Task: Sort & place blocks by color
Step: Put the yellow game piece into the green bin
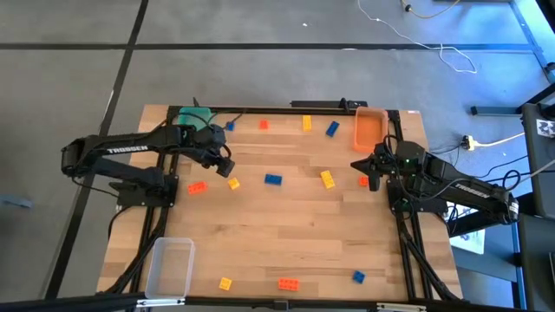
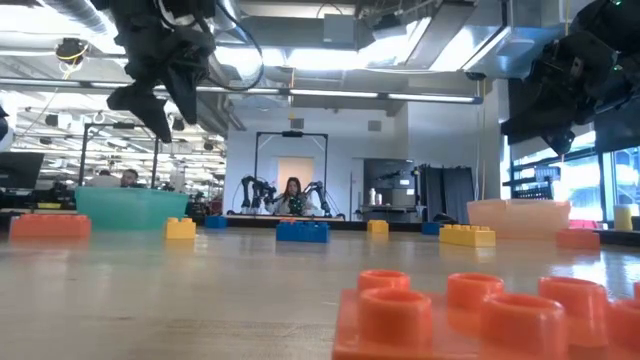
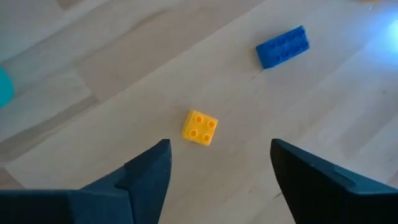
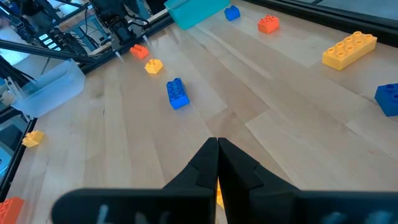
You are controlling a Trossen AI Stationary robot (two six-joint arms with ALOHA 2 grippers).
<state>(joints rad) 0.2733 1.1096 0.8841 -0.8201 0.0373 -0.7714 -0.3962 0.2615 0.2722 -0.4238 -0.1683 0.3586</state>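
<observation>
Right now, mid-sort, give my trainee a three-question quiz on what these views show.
1. True or false: the left gripper is open above a small yellow block.
2. Which bin sits at the far edge nearest the right gripper? A green, B orange, C clear.
3. Fill in: the right gripper's fingers are ___.

Key: 1 true. 2 B, the orange bin. 3 shut, holding nothing visible.
</observation>
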